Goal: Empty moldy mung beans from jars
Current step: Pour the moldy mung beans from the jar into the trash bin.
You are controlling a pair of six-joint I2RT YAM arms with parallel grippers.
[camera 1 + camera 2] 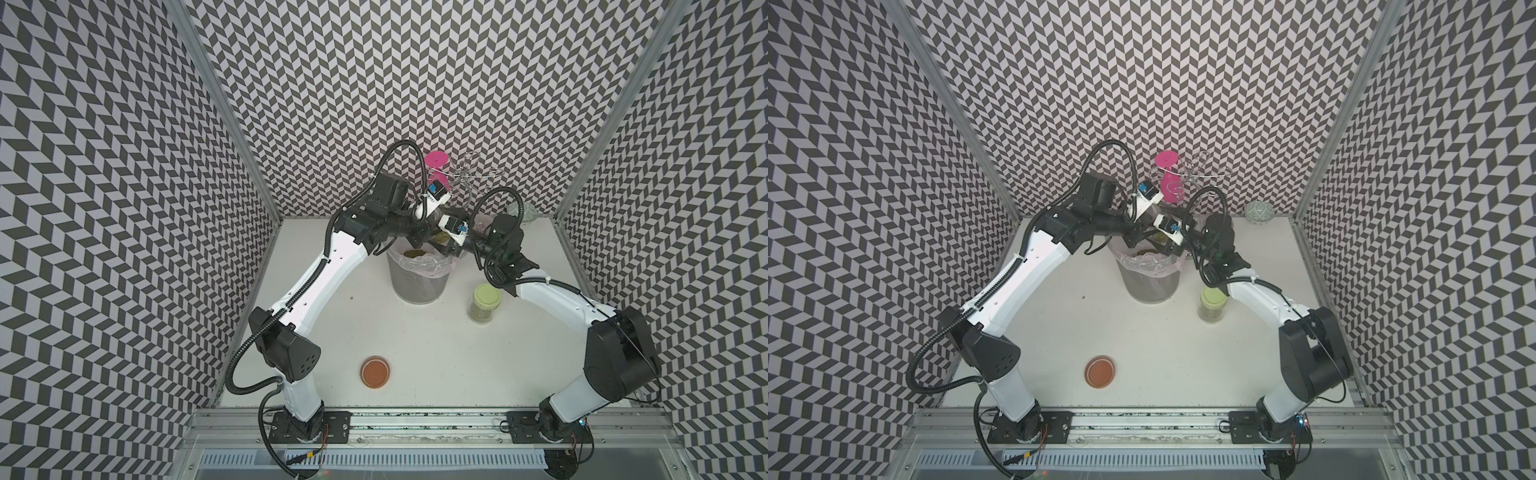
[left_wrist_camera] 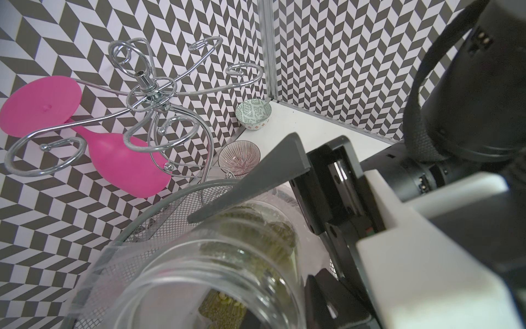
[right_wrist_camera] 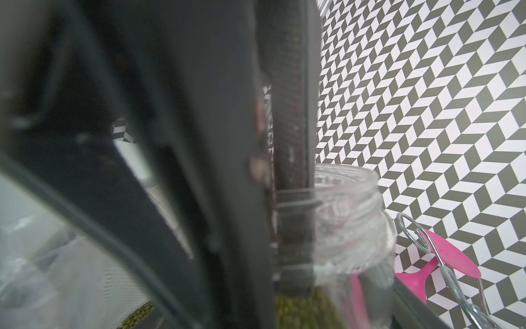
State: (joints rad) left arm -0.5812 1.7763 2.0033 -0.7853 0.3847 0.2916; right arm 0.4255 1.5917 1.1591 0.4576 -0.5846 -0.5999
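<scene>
Nearest the lens, an aluminium rail (image 1: 424, 420) carries both arm bases along the front edge of the white table (image 1: 415, 340). Left of centre on the table lies a round orange-brown lid (image 1: 376, 371), off its jar. Farther back, the left gripper (image 1: 419, 242) reaches over a grey mesh bin (image 1: 417, 286) lined with clear plastic. Its fingertips are hidden in both top views, so whether they are spread or pinching cannot be told. Some mung beans (image 1: 414, 253) lie inside the bin. An open jar (image 2: 227, 256) is held tilted above the bin's far rim, with more beans heaped inside it. The right gripper (image 1: 449, 245) clamps the jar's body, one grey finger (image 2: 256, 176) pressed across the glass. Right of the bin, a closed jar (image 1: 484, 305) stands upright with its pale green lid on, beans showing through the glass. Against the back wall, a pink goblet (image 1: 437, 160) hangs inverted on a chrome wire rack (image 1: 469, 174), and a patterned bowl (image 1: 1259, 212) sits in the right corner.
</scene>
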